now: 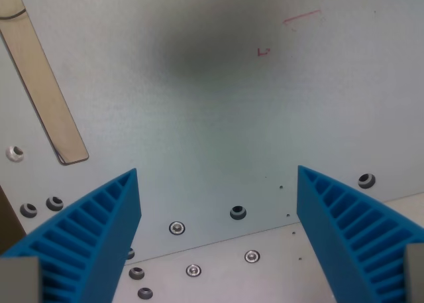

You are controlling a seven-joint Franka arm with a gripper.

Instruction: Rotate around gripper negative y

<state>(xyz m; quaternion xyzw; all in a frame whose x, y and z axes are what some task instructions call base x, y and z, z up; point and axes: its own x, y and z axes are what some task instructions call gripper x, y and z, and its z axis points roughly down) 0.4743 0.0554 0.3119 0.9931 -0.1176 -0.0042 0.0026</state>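
Wrist view: we see our gripper [217, 174] spread wide with nothing between its blue ribbed fingers [99, 230], which rise from the lower corners. Below lies a pale grey metal plate [212, 104] with bolts [238, 213] and red pen marks [301, 16]. A tan strip [43, 84] runs diagonally at the wrist view's left.

A pale grey worktop [218, 117] carries a strip of tan tape [43, 84] near its left edge, faint red pen marks [301, 16] toward the top right, and screw holes [238, 213] along the lower seam.
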